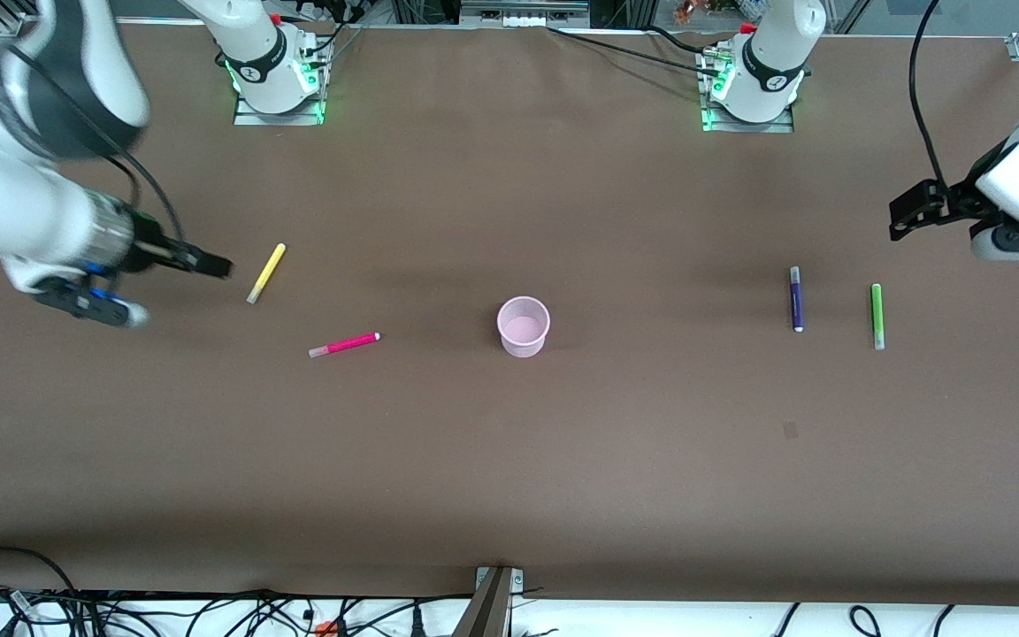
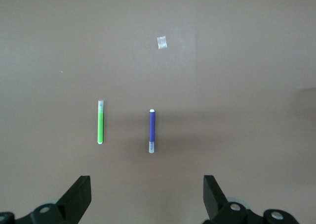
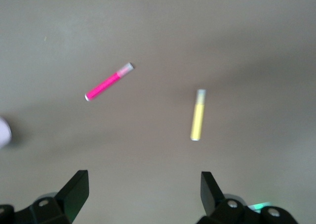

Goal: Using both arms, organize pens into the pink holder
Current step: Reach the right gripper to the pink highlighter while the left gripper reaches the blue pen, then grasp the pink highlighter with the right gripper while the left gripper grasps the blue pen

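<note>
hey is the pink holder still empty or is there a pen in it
Empty. The holder stands upright with nothing inside; the magenta, yellow, purple and green pens all lie on the table.

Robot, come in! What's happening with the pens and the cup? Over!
Left gripper open, over purple pen and green pen. Right gripper open, near yellow pen and magenta pen. Pink holder empty. Nothing blocking.

We hold our right tool [image 1: 209,264] high over the tabletop [image 1: 509,460] at the right arm's end, its fingers [image 3: 74,192] spread wide and empty. Our left tool [image 1: 903,212] hangs over the left arm's end, fingers [image 2: 79,197] likewise wide apart, gripping nothing.
</note>
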Robot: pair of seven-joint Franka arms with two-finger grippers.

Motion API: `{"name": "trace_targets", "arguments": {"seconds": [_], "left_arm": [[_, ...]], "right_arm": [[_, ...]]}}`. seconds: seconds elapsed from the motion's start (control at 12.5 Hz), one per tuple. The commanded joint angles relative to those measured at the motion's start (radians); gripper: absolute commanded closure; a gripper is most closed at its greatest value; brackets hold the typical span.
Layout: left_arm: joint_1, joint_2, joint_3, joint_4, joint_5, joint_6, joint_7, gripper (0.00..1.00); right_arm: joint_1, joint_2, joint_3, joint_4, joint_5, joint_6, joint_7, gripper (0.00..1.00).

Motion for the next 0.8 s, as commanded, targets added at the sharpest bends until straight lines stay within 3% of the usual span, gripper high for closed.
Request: {"name": "trace_targets", "arguments": {"seconds": [0.0, 0.24, 0.48, 0.72], "left_arm": [[0.005, 0.114, 0.005, 0.014, -0.008, -0.018, 0.021, 0.0], [0.014, 0.201, 0.008, -0.046, 0.024, 0.008, 0.021, 0.0], [0.019, 0.217, 0.008, -0.159, 0.029, 0.166, 0.021, 0.0], [0.039, 0.214, 0.008, -0.296, 0.03, 0.371, 0.022, 0.0]], "right_arm": [[0.089, 0.115, -0.001, 0.013, 0.035, 0.116, 0.244, 0.0], [0.146, 0.278, -0.001, 0.013, 0.038, 0.309, 0.445, 0.01], [0.169, 0.373, -0.001, 0.011, 0.04, 0.425, 0.476, 0.09], [0.169, 0.404, -0.001, -0.039, 0.057, 0.485, 0.476, 0.15]]}}
